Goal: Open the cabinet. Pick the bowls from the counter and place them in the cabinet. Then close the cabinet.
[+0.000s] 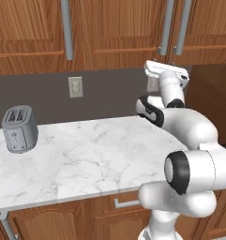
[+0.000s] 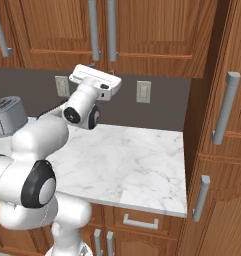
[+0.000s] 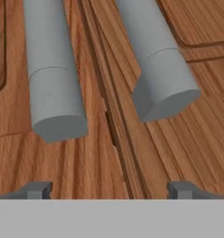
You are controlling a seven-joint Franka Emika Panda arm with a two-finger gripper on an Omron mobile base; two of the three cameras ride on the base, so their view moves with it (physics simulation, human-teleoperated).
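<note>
- A grey toaster (image 1: 19, 129) stands at the far left of the counter (image 1: 86, 159), near the back wall.
- A pale wall switch plate (image 1: 75, 86) sits on the dark backsplash above the white marble slab.
- The cabinet (image 1: 124, 28) hangs above the counter, both reddish-brown doors closed, its two grey bar handles (image 1: 173, 28) side by side at the centre seam.
- The gripper (image 3: 108, 188) is raised just beneath the lower ends of those two handles, its jaws spread wide and holding nothing; one handle end lies toward each fingertip, with the door seam between them.
- In the right base view the white hand (image 2: 94, 82) points up at the handle ends.
- At the far right stands a tall wooden panel (image 2: 227, 150) with grey handles.
</note>
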